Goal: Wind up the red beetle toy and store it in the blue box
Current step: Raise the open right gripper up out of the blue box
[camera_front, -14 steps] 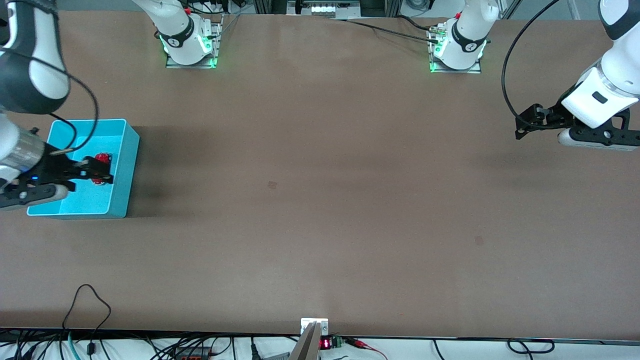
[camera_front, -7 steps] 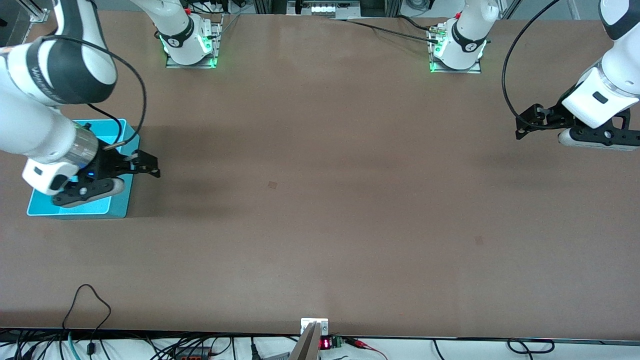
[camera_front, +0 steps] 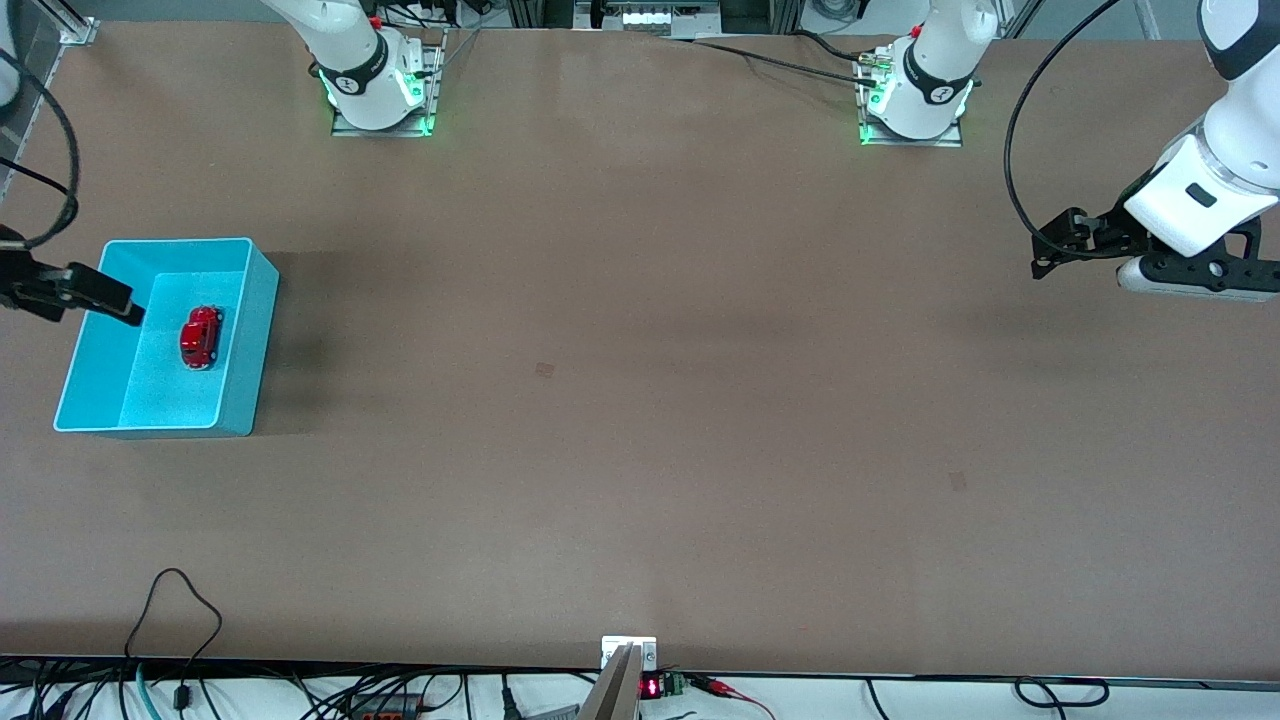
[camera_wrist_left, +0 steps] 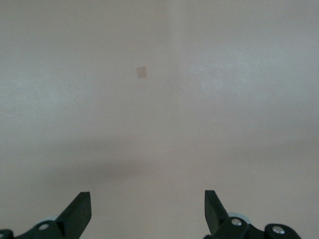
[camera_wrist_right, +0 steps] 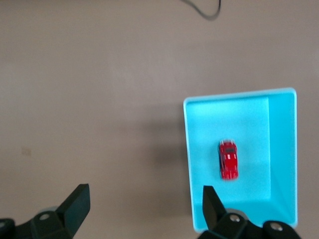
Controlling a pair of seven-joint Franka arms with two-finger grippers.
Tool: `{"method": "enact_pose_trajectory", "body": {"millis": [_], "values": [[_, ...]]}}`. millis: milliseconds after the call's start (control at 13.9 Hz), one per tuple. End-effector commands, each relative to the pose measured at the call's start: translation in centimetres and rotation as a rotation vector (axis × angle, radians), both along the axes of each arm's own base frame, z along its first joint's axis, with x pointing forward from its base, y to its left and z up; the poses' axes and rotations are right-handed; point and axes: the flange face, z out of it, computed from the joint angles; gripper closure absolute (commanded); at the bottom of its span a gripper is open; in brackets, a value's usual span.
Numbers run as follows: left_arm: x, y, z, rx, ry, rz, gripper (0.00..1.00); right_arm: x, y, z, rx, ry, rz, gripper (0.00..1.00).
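Up and away goes the right tool (camera_front: 100, 295), jaws wide and empty, hanging at the blue box's (camera_front: 262, 330) nine o'clock edge. Inside, the red beetle toy (camera_front: 201, 337) rests on the floor, apparently stored. Over the bench's (camera_front: 640, 400) three o'clock end, the left tool (camera_front: 1045, 245) waits, spread open, holding nothing.

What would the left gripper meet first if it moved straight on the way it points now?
Probably only the bare table: the left gripper has open jaws and nothing shows ahead of it. How far off the table lies is unclear.
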Motion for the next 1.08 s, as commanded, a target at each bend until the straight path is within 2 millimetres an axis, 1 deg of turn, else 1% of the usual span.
{"method": "enact_pose_trajectory", "body": {"millis": [0,144,216,289,433,505,577,722,794,866,938,1010], "values": [[0.1,0.1,0.6,-0.005,0.005,0.011,0.00,-1.3,1.3,0.7,-0.012,0.036,-0.027,0.00],[0.1,0.1,0.6,-0.005,0.005,0.011,0.00,-1.6,2.0,1.2,-0.012,0.015,-0.014,0.00],[0.1,0.0,0.6,-0.005,0.005,0.010,0.00,-1.6,3.0,1.3,-0.020,0.014,0.005,0.00],[0.1,0.1,0.6,-0.005,0.005,0.011,0.00,-1.8,3.3,1.1,-0.024,0.020,0.000,0.00],[0.1,0.1,0.6,-0.005,0.005,0.011,0.00,-1.9,5.9,0.9,-0.048,0.030,-0.021,0.00],[0.2,0.1,0.6,-0.005,0.004,0.011,0.00,-2.1,6.9,1.2,-0.092,0.026,-0.004,0.00],[0.2,0.1,0.6,-0.005,0.004,0.011,0.00,-2.5,6.6,1.8,-0.121,0.019,0.013,0.00],[0.1,0.0,0.6,-0.005,0.005,0.010,0.00,-3.1,4.5,1.6,-0.112,0.023,0.074,0.00],[0.1,0.1,0.6,-0.005,0.005,0.011,0.00,-3.2,3.9,1.4,-0.109,0.019,0.072,0.00],[0.1,0.1,0.6,-0.005,0.005,0.011,0.00,-3.3,4.1,1.5,-0.108,0.012,0.076,0.00],[0.1,0.1,0.6,-0.005,0.005,0.011,0.00,-3.3,3.9,1.3,-0.097,0.012,0.066,0.00],[0.1,0.1,0.5,-0.004,0.007,0.011,0.00,-3.0,2.9,1.1,-0.061,0.008,0.033,0.00]]}}
